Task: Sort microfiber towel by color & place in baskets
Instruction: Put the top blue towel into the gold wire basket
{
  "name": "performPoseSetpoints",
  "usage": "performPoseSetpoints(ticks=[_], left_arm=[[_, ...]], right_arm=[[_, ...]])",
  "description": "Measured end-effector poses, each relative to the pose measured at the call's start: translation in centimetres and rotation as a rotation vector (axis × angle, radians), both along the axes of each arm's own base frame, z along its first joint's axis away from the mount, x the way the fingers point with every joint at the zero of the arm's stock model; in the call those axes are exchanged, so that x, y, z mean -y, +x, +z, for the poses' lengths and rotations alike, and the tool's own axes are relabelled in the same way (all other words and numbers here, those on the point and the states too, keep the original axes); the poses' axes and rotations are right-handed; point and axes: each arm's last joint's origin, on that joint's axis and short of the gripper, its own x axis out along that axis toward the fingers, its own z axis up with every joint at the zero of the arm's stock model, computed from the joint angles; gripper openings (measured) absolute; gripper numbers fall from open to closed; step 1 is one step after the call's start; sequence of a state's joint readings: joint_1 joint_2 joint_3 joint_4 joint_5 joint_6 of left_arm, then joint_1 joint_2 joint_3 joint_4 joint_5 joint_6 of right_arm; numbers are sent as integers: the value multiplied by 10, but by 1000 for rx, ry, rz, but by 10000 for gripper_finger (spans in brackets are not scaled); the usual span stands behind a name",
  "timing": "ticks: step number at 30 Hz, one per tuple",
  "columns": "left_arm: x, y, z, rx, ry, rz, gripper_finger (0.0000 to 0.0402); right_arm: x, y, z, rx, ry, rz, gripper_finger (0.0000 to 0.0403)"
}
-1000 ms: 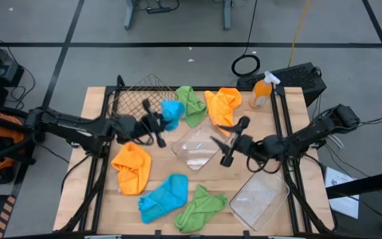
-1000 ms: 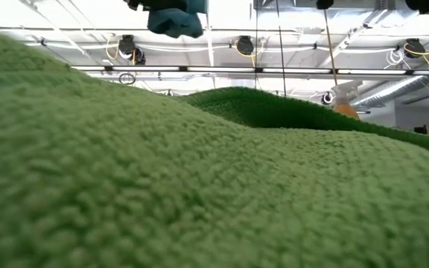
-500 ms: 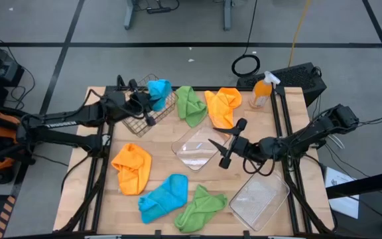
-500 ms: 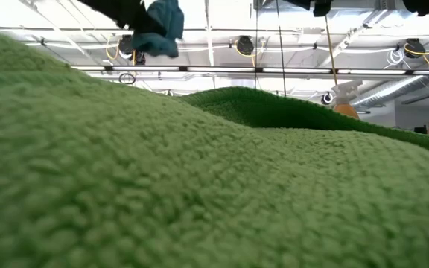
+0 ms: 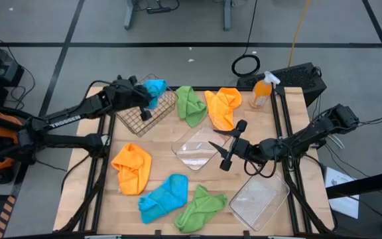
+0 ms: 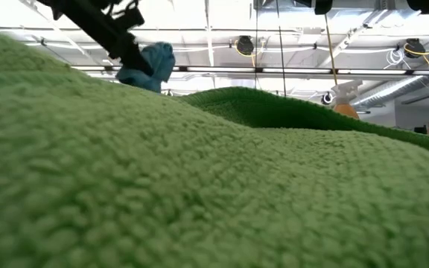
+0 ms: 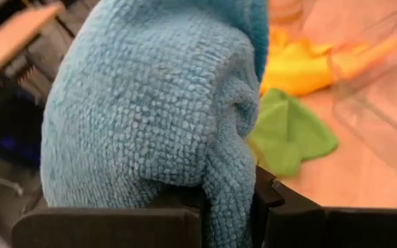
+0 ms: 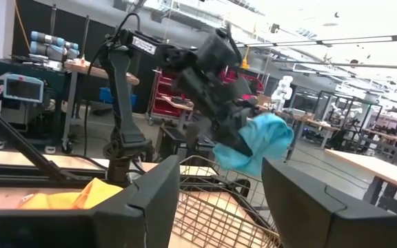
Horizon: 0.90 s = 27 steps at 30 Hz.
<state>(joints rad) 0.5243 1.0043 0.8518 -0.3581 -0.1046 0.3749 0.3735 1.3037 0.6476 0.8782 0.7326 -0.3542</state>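
Six towels show: two blue, two green, two orange. The left gripper (image 5: pixel 144 99) pinches one blue towel (image 5: pixel 155 89) above the wire basket (image 5: pixel 152 114) at the table's far left. The other blue towel (image 5: pixel 164 197) lies near the front edge. The right gripper (image 5: pixel 225 143) hangs with fingers spread over one of two clear trays (image 5: pixel 194 149).

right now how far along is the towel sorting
Done: nothing sits in a basket yet. In hand: the left gripper holds a blue towel over the wire basket. Left: five towels lie on the table, the two clear trays are empty, and the right gripper is open.
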Motion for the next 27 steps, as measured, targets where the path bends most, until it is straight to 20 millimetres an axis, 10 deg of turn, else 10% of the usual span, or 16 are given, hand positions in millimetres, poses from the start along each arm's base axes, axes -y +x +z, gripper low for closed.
performPoseSetpoints(ticks=[27], left_arm=[[-62,29,-93,-336,-275,108,47]], right_arm=[[-1,1,-9,-103,-49,1,198]])
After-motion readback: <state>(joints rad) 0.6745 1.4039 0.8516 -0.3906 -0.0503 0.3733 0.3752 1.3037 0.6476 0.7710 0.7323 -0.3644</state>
